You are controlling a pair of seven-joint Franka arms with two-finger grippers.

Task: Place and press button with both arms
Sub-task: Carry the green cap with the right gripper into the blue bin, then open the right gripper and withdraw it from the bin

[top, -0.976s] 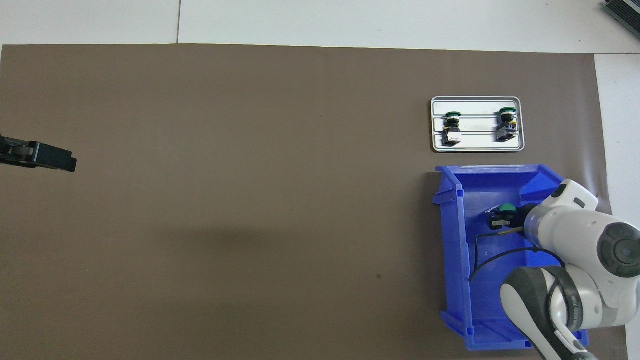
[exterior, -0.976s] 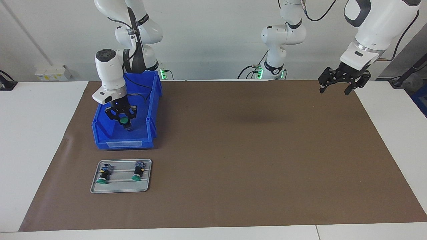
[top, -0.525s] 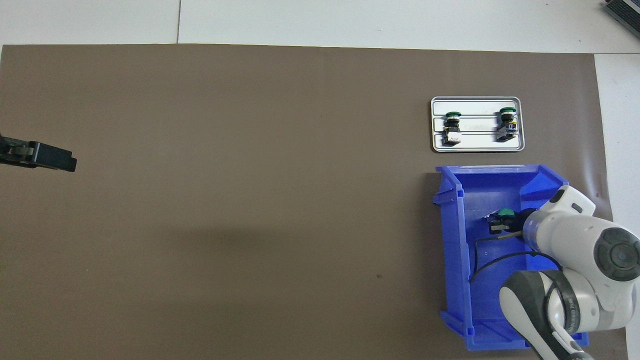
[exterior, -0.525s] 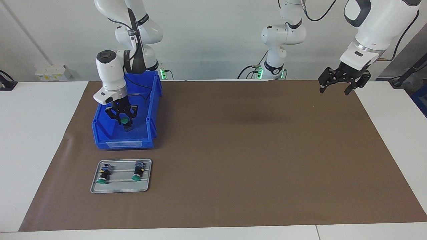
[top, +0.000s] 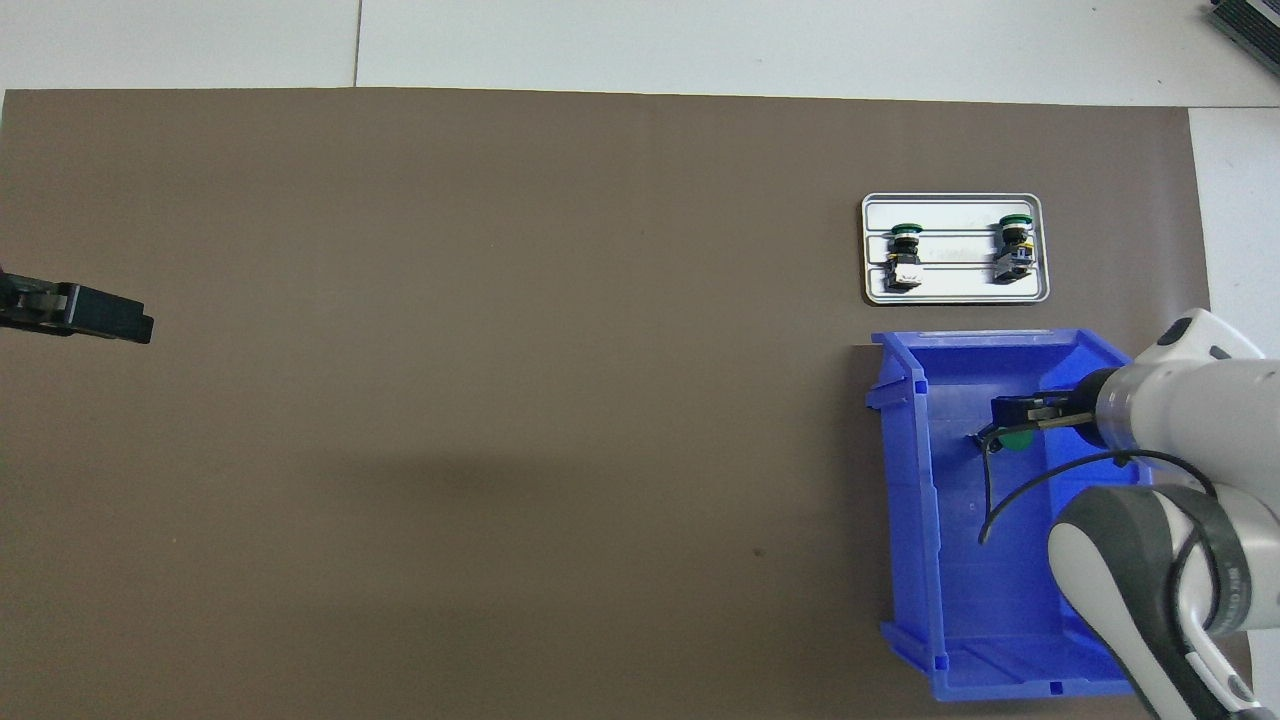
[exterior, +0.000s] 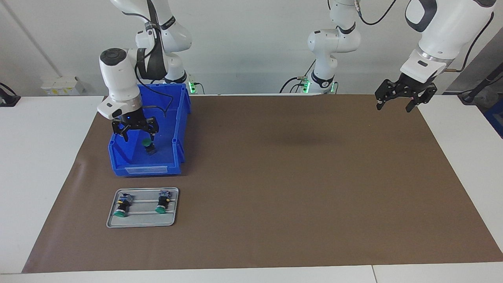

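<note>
A green-capped button (exterior: 148, 145) lies on the floor of the blue bin (exterior: 145, 169); it also shows in the overhead view (top: 1018, 441). My right gripper (exterior: 135, 133) is open and empty, up over the bin, and the button sits just below one of its fingertips (exterior: 152, 135). In the overhead view the right gripper (top: 1012, 412) partly covers the button. Two more green buttons (exterior: 122, 206) (exterior: 161, 203) lie on the metal tray (exterior: 141, 222). My left gripper (exterior: 395, 105) waits open in the air over the middle of the mat's edge at the left arm's end.
The blue bin (top: 905, 500) stands at the right arm's end, near the robots. The tray (top: 950, 295) lies farther from the robots, beside the bin. A brown mat (exterior: 294, 177) covers the table. A black cable hangs from the right wrist into the bin.
My right gripper was closed around the button low in the bin. It has opened, risen and shifted toward the right arm's end, leaving the button in the bin. The left arm has not moved.
</note>
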